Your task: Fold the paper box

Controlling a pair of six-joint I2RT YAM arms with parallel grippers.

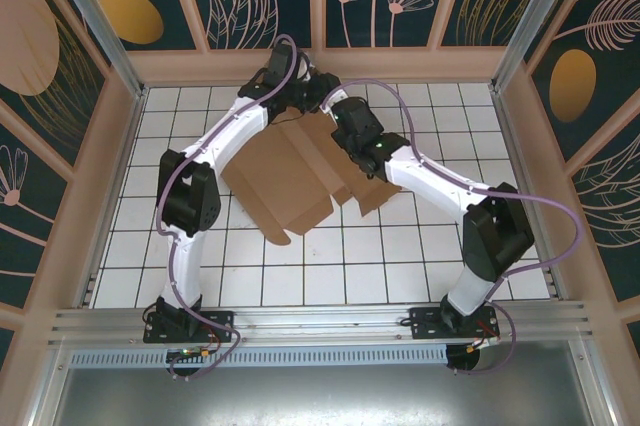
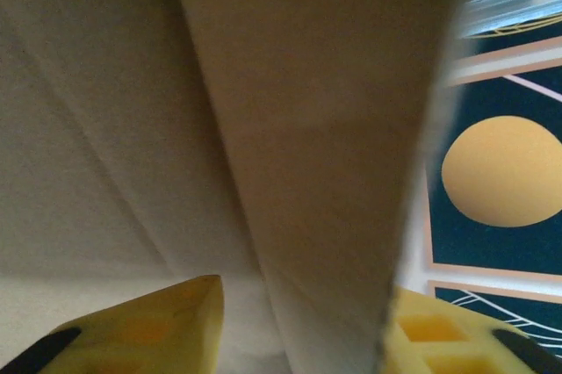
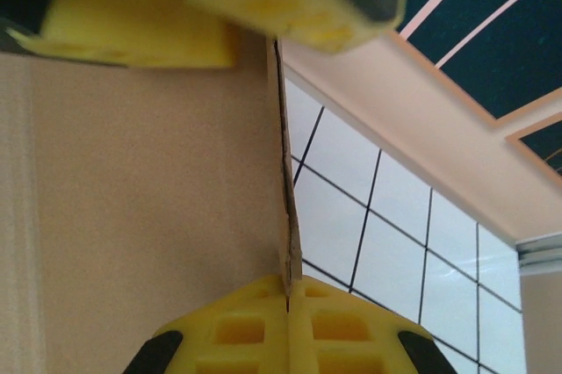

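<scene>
The paper box [image 1: 290,181] is a brown cardboard sheet lying partly folded on the white tiled table, with its far flaps raised. My right gripper [image 3: 288,291] is shut on the thin edge of an upright flap [image 3: 158,198]. In the top view it [image 1: 342,118] sits at the sheet's far right part. My left gripper [image 1: 308,96] reaches in from the left. Its yellow fingers [image 2: 140,330] straddle a raised cardboard panel [image 2: 325,146]; the right finger touches the panel and the left one stands apart from it. The same left fingers [image 3: 263,1] appear above the flap in the right wrist view.
The tiled table [image 1: 420,246] is boxed in by pale walls [image 1: 320,66] and patterned panels. A metal rail [image 1: 320,321] runs along the near edge by the arm bases. Bare tiles lie in front of the cardboard and to either side.
</scene>
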